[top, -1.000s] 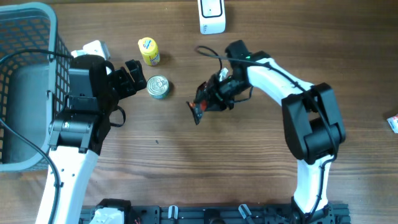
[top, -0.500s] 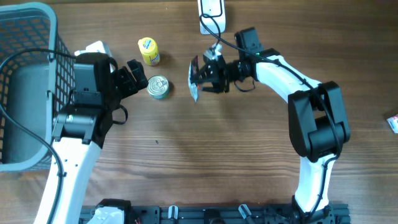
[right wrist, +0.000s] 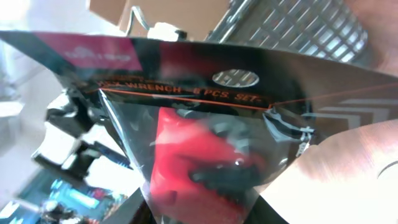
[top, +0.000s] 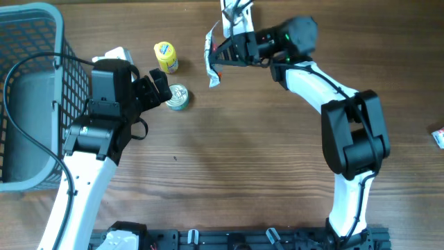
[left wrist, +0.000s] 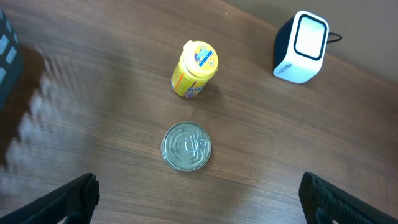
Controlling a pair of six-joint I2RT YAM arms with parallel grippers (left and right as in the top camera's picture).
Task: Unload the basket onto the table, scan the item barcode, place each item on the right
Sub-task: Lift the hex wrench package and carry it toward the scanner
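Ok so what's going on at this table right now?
The right gripper is shut on a packaged wrench set, holding it up near the white barcode scanner. The left gripper hangs open by a tin can, with a small yellow bottle just beyond it. It holds neither one.

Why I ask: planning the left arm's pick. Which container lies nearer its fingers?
The silver can, lid up, just beyond the open left fingers; the yellow bottle stands farther off.
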